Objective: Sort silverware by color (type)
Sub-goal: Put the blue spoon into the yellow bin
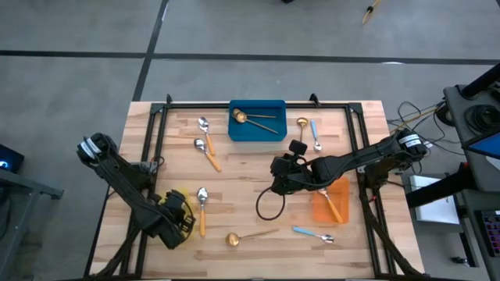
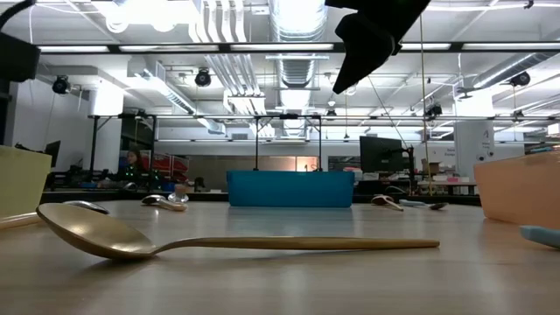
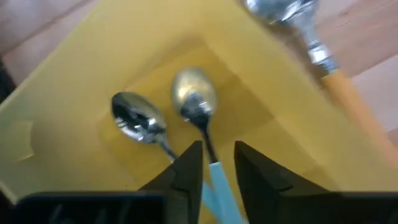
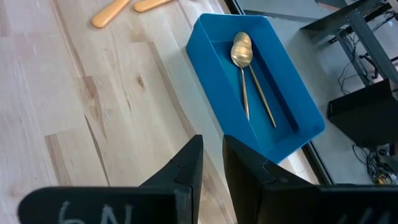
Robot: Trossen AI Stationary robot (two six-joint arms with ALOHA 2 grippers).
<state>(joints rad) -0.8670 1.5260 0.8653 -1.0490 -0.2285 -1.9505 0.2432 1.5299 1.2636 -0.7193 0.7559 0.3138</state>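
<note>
the yellow rectangular plastic bin (image 3: pixel 74 118) is largely hidden in the high view beneath the left gripper (image 3: pixel 214 163), whose fingers are seen slightly apart around the light-blue handle of a silver-bowled spoon (image 3: pixel 198 106) lying in it; its handle end is cut off. the right gripper (image 4: pixel 211 163), narrowly parted and empty, is held over bare wood near the glossy blue rectangular bin (image 4: pixel 292 99) holding two thin gold spoons (image 4: pixel 244 62).

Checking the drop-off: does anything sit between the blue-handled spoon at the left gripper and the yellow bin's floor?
Yes, another spoon's handle. The left gripper is over the yellow bin, the blue-handled spoon between its parted fingers, bowl already down inside. A second spoon lies beside it, its handle running underneath.
</note>
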